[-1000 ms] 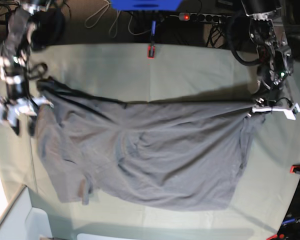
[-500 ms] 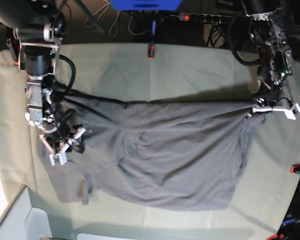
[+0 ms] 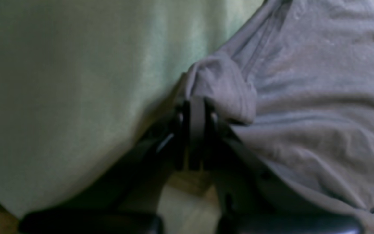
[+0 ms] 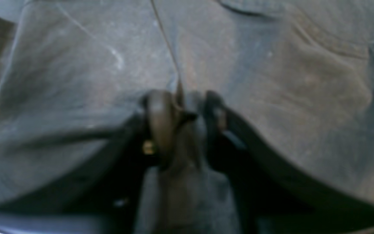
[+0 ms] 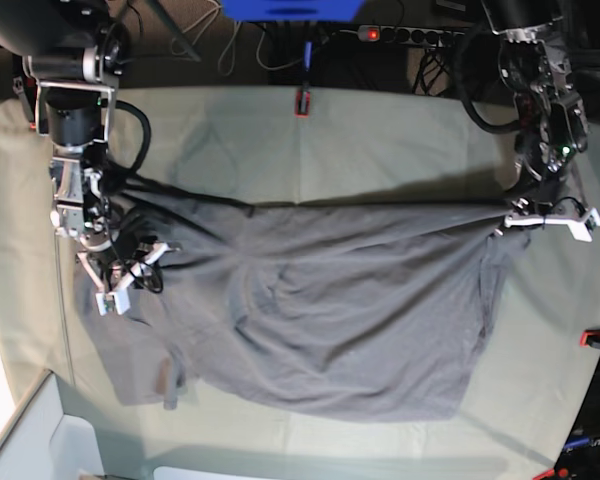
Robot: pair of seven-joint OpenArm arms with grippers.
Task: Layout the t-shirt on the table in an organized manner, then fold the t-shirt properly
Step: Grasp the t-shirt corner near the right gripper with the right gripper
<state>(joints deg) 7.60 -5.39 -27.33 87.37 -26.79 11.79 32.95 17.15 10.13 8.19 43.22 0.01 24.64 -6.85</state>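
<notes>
T-shirt (image 5: pixel 310 310) spread over the counter (image 5: pixel 380 140).
Left hand (image 3: pixel 195 112) clamps its hem; right hand (image 4: pixel 182 107) pinches its cloth.

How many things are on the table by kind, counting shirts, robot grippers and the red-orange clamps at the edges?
t-shirt: 1
Robot grippers: 2, the left gripper and the right gripper
Red-orange clamps: 3 in view, one at the far edge, one at the right edge, one at the lower right corner
Total: 6
</notes>
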